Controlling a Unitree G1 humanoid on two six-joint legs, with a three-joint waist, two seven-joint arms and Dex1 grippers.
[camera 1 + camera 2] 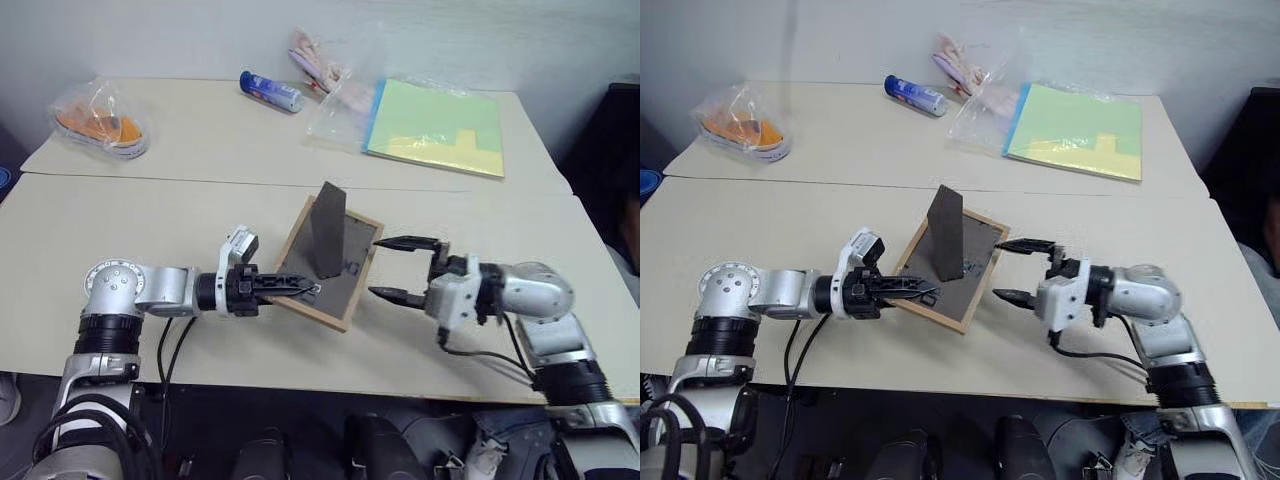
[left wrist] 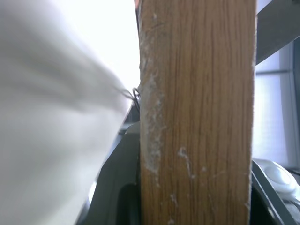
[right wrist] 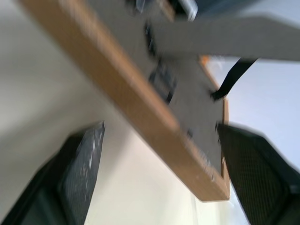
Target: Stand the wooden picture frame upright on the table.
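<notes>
The wooden picture frame [image 1: 345, 265] is tilted over the table [image 1: 150, 230] with its dark grey back facing up and its easel stand [image 1: 327, 230] folded out and sticking upward. My left gripper [image 1: 305, 289] is shut on the frame's near-left edge, whose wood grain [image 2: 197, 117] shows close up in the left wrist view. My right gripper [image 1: 375, 267] is open and level at the frame's right edge, its fingers [image 3: 79, 164] on either side of the wooden rim [image 3: 140, 103] without touching it. The picture side is hidden.
A green-yellow paper pad in plastic [image 1: 435, 125] lies at the back right. Beside it are a clear bag [image 1: 325, 70] and a blue tube [image 1: 270, 90]. A bag with something orange [image 1: 100, 120] sits at the back left. A seam [image 1: 150, 180] crosses the table.
</notes>
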